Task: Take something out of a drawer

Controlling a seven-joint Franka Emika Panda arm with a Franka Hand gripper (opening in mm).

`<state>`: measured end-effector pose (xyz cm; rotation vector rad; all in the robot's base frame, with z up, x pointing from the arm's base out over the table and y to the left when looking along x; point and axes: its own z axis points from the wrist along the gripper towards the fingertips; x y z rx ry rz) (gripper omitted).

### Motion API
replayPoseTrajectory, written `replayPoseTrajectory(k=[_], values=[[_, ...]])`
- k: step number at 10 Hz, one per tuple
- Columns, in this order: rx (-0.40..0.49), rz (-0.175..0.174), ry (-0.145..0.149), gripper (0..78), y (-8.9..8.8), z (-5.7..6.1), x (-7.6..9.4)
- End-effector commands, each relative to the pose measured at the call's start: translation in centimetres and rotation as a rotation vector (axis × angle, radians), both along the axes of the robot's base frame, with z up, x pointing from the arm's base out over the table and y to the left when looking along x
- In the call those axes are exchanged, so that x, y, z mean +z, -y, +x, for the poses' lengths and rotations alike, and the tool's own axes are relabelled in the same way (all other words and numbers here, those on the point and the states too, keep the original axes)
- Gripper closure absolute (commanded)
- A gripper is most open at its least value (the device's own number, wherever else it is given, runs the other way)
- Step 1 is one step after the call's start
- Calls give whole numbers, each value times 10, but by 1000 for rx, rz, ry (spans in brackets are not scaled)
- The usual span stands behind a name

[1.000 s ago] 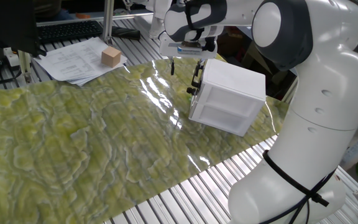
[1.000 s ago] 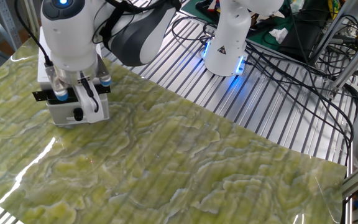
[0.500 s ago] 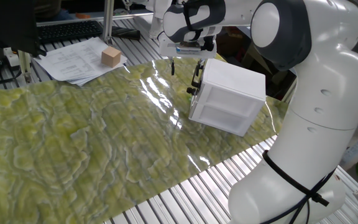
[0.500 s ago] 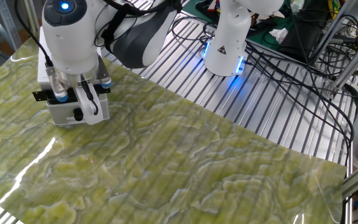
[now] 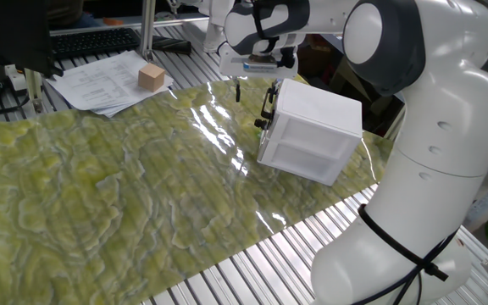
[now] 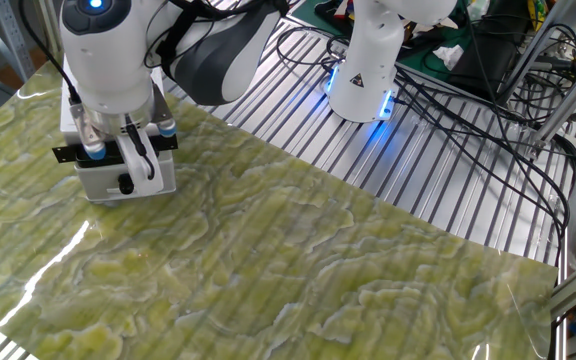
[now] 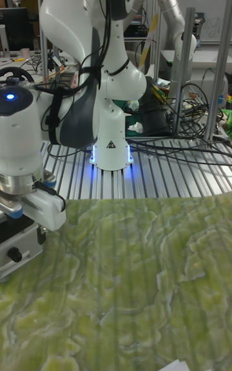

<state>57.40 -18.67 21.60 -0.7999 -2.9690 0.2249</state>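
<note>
Gripper (image 5: 253,95) spread wide, pointing straight down, nothing pinched between the fingers (image 5: 236,90). Parked right at the front of the small white cabinet (image 5: 316,127), level with the black bar handle (image 6: 65,153) on the drawer (image 6: 103,185). From the other fixed view, looks like one finger on each side of the bar, but impossible to say whether either one is actually touching it.

Drawer shut as far as any angle shows, flush with the cabinet body. The small wooden cube is in plain view, sitting on the papers (image 5: 100,89) well away at the far edge, beyond the green marbled mat (image 5: 125,186).

So, judging by all that: very early days, lining up on the handle, nothing opened or fetched yet.

Next up, probably: close on the bar or hook behind it, then pull straight out along the drawer's slide direction. Worth watching for the light cabinet dragging across that slick mat instead of the drawer sliding. After that, let go and grab the cube.
</note>
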Motion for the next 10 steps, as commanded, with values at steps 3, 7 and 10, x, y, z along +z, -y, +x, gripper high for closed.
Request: replayPoseTrajectory(k=[3, 7, 10], values=[[13, 3, 4, 1, 8, -4, -7], [10, 22, 11, 1, 6, -3, -13], [5, 33, 13, 1, 4, -3, -13]])
